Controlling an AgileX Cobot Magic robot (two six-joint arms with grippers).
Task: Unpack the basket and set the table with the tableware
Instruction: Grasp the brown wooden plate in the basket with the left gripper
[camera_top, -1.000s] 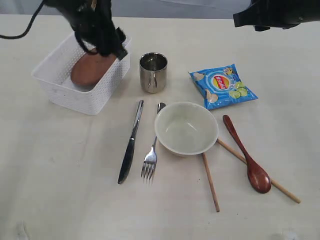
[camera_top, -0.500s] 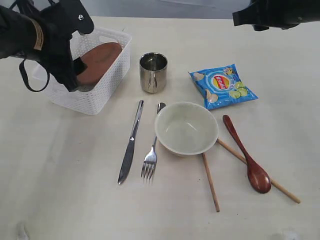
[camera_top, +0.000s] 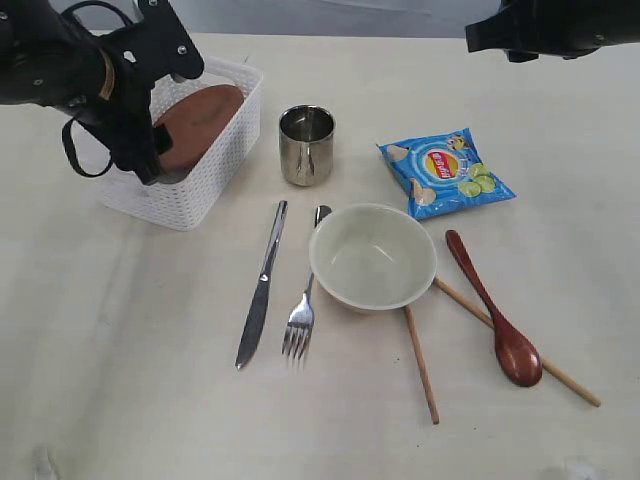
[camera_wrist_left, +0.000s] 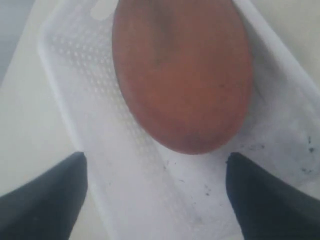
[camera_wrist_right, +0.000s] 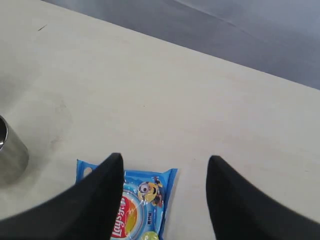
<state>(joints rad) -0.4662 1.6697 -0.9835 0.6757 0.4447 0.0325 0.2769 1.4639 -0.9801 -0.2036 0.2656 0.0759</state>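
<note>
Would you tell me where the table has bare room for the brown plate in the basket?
Free: the wide table patch bordered by the basket and the knife. Crowded: from the fork past the bowl to the chopsticks and wooden spoon.

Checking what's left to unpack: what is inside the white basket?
A small brown plate leans tilted inside the basket; the left wrist view shows bare floor beside it. The left arm covers one corner, and anything under the plate is hidden.
</note>
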